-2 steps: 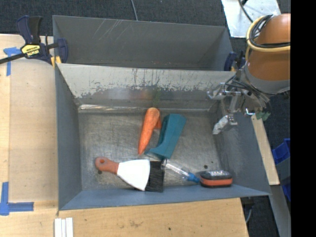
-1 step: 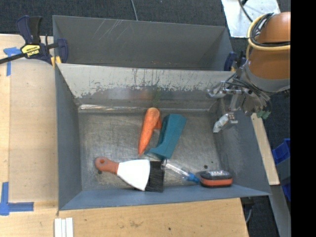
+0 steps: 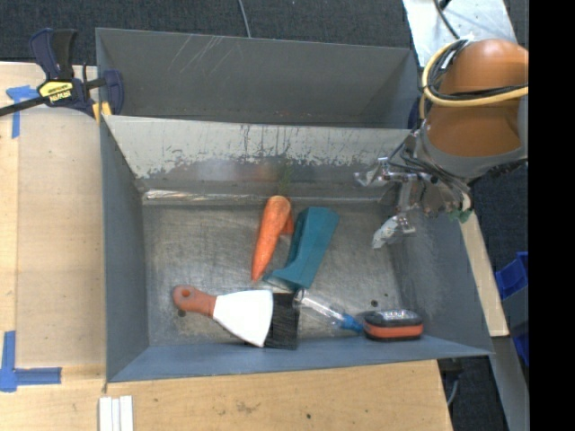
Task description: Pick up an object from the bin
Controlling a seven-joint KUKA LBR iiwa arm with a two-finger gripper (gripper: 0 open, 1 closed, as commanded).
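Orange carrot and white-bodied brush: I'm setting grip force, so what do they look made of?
The orange carrot-shaped toy looks like matte plastic or rubber, judging by its even colour. The white-bodied brush with red handle seems smooth hard plastic, with dark bristles, likely fibre.

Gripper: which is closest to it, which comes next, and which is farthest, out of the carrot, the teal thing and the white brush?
Counting from the gripper at the bin's right side:
1. Teal thing, in the middle of the bin.
2. Carrot, just left of the teal thing.
3. White brush with the red handle, at the front left.
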